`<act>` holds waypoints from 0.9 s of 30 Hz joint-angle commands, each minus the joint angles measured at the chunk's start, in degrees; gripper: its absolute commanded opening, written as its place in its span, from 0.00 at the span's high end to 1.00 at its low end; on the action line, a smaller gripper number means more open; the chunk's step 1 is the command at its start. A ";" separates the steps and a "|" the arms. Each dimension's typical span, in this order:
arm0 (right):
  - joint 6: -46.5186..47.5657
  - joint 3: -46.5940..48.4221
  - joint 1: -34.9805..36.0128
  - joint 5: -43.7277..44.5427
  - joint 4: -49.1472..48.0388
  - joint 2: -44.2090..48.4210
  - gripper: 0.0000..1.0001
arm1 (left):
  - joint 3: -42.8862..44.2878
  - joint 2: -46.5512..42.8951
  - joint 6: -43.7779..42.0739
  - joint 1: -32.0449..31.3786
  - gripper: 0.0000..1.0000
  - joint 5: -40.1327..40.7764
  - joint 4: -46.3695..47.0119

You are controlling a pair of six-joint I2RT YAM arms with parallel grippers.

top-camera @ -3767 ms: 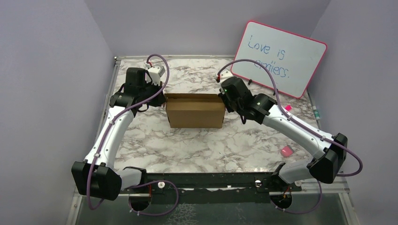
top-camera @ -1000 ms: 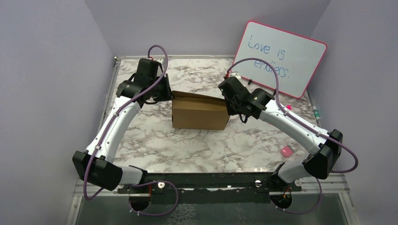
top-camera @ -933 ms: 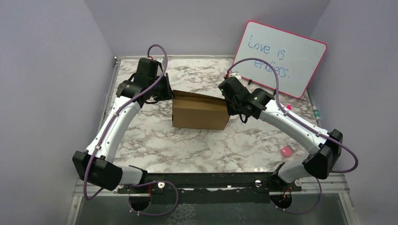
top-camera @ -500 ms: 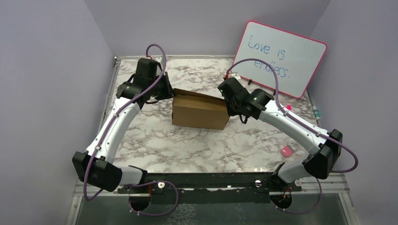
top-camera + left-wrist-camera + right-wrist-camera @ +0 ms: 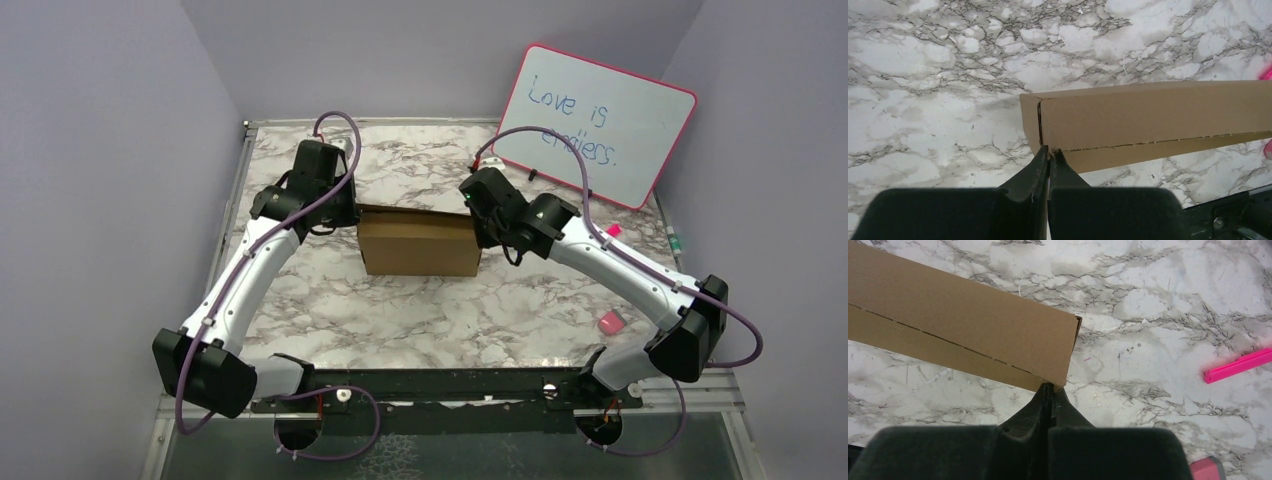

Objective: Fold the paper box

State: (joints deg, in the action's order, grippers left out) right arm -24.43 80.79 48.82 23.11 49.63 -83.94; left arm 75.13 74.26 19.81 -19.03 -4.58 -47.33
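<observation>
Midway across the marbled counter (image 5: 420,310), the paper box (image 5: 418,245) is sitting partly open: plain brown, oblong, a perforated line running along one long face. Left jaws and right jaws, both pressed together, are touching its opposite ends.

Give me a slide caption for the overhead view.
Left gripper and right gripper, both shut, touch opposite ends of a box on a marble table.

Marble table (image 5: 400,310): paper box (image 5: 418,243), whiteboard (image 5: 600,125), pink block (image 5: 609,321).
</observation>
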 commanded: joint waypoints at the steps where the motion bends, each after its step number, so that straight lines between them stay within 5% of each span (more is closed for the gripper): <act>1: -1.69 -2.38 1.10 -4.69 -6.26 0.43 0.99 | -4.47 -4.23 -0.10 -1.72 1.00 -1.75 1.55; 10: -1.21 -8.55 1.10 -6.48 -12.78 3.68 0.95 | -17.71 -11.93 2.69 -1.72 1.00 -4.09 11.08; 19: -3.28 -15.71 1.06 -5.31 -19.34 10.21 0.80 | -24.94 -19.06 4.89 -1.72 0.84 0.47 17.02; 27: -2.46 -18.07 1.06 -4.52 -20.96 18.22 0.49 | -23.81 -27.69 8.61 -1.63 0.41 1.65 17.45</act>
State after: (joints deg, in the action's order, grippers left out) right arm -26.20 62.11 49.56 19.14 30.87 -69.25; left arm 50.96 51.59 25.26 -20.38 -3.81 -29.87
